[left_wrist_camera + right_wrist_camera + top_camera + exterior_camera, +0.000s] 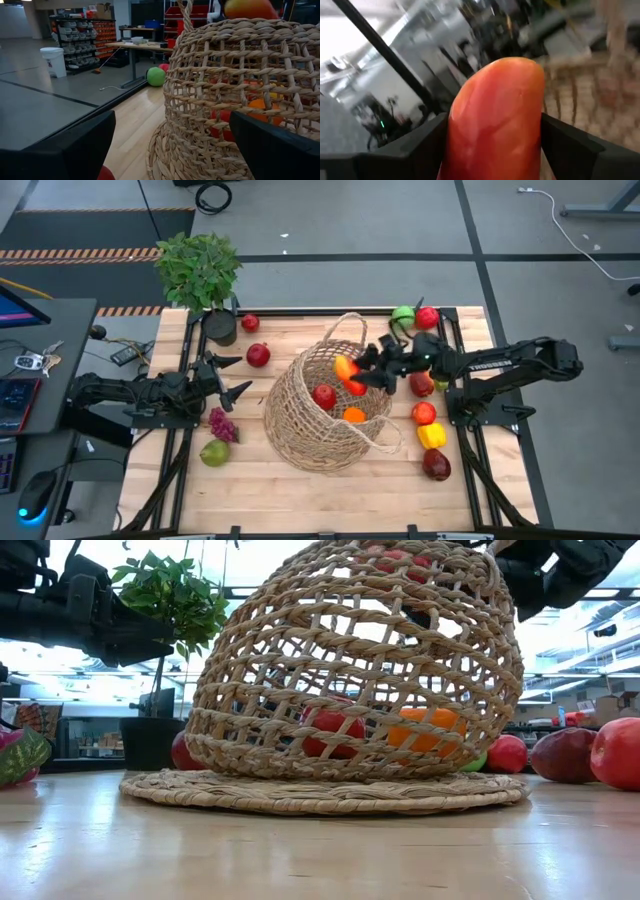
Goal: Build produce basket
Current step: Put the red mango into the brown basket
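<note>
While the right pincer (pixel 357 373) grips an orange-red fruit (pixel 347 372) over the basket (pixel 300 425) mid-surface, lower it well past the rim before letting go, clear of the handle (pixel 345 325). Left pincer (pixel 232 376) waits open near the left edge.

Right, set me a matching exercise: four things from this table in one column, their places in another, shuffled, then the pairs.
1. orange-red toy fruit
2. yellow toy pepper
3. dark purple toy grapes
4. leafy green plant in a black pot

A. table's far left corner
B. between the right gripper's fingers, over the tan wicker basket
C. on the table, right of the basket
D. on the table, left of the basket

1-B, 2-C, 3-D, 4-A
</note>
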